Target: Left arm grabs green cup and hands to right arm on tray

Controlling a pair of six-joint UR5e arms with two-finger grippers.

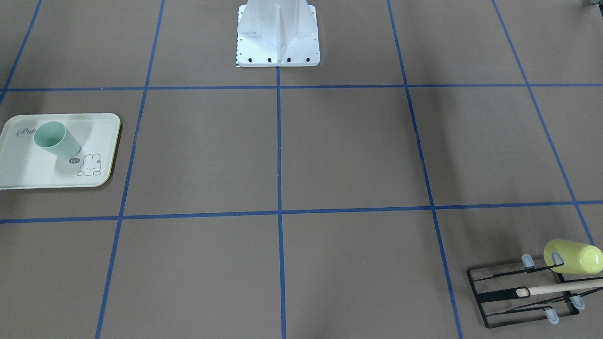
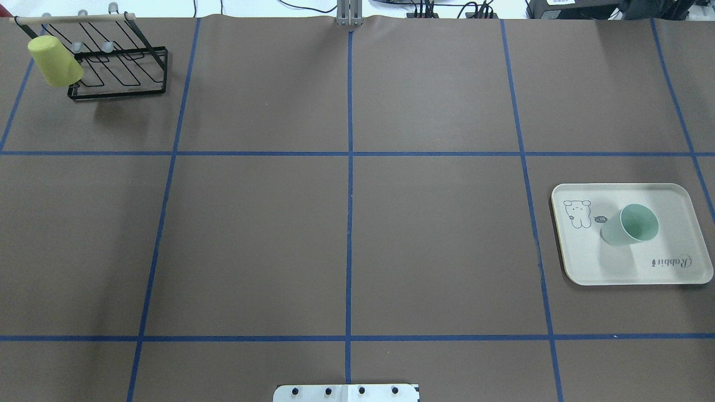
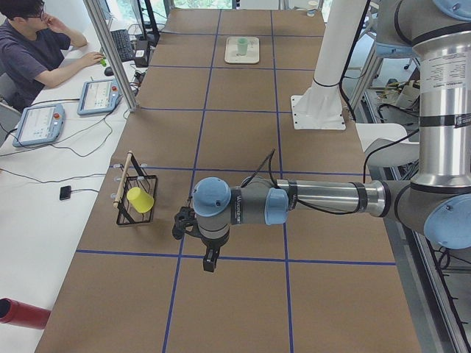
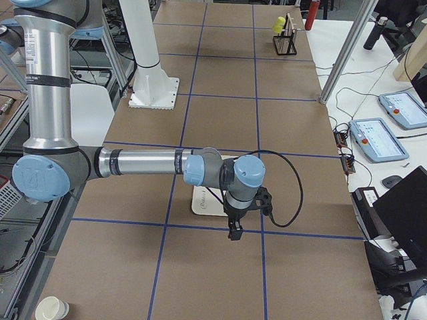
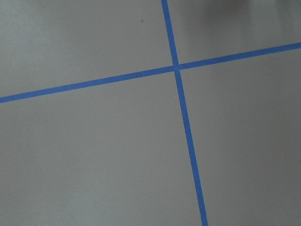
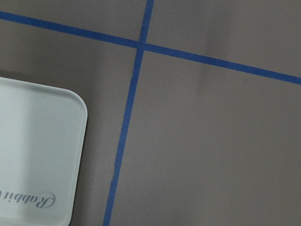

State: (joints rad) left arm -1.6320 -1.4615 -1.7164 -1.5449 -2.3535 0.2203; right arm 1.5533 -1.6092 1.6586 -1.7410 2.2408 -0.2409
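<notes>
Beside the right gripper, the green cup stands upright on the tray. Placement appears complete: withdraw upward, avoiding the cup. Jaw spacing of this and the left gripper cannot be told.

I count two small tapered plastic cups without handles: one pale mint-green cup at the right of the overhead view and one yellow-green cup in its upper left corner. There is one flat cream rectangular tray with rounded corners, and one black wire rack. My silver-grey jointed arms with pale-blue caps number two, my left arm and my right arm, and I see one white pedestal. One person sits at the upper left of the left-side view.
</notes>
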